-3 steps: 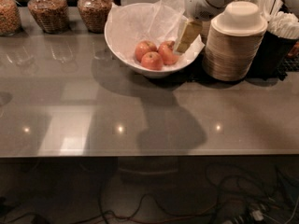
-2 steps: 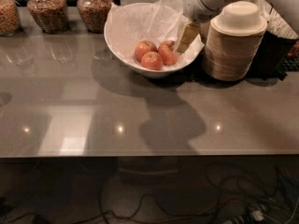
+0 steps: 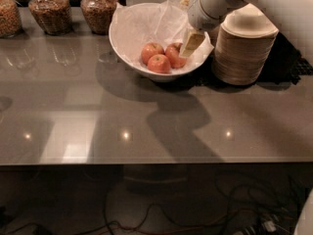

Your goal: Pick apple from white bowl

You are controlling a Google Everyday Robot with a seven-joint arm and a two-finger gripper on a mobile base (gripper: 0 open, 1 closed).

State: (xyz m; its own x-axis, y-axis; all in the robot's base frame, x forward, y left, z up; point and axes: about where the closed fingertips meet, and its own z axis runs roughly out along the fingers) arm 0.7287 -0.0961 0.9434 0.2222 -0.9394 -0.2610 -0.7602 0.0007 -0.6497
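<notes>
The white bowl (image 3: 129, 50), lined with crinkled tissue paper, stands at the back of the grey table. Three reddish apples lie in it: one at the front (image 3: 159, 63), one at the left (image 3: 151, 50) and one at the right (image 3: 174, 56). My gripper (image 3: 191, 43) reaches down from the upper right over the bowl's right side, its yellowish tip just right of the right-hand apple. Whether the tip touches that apple is unclear. The white arm crosses the top right corner.
A tall stack of beige disposable bowls (image 3: 246, 48) stands right of the white bowl, close under my arm. Three glass jars of grains (image 3: 48, 11) line the back left. The table's front edge (image 3: 146, 163) has cables on the floor below.
The view has not shifted, and the bowl sits in the same place in the frame. My gripper stays at the bowl's right side next to the apples.
</notes>
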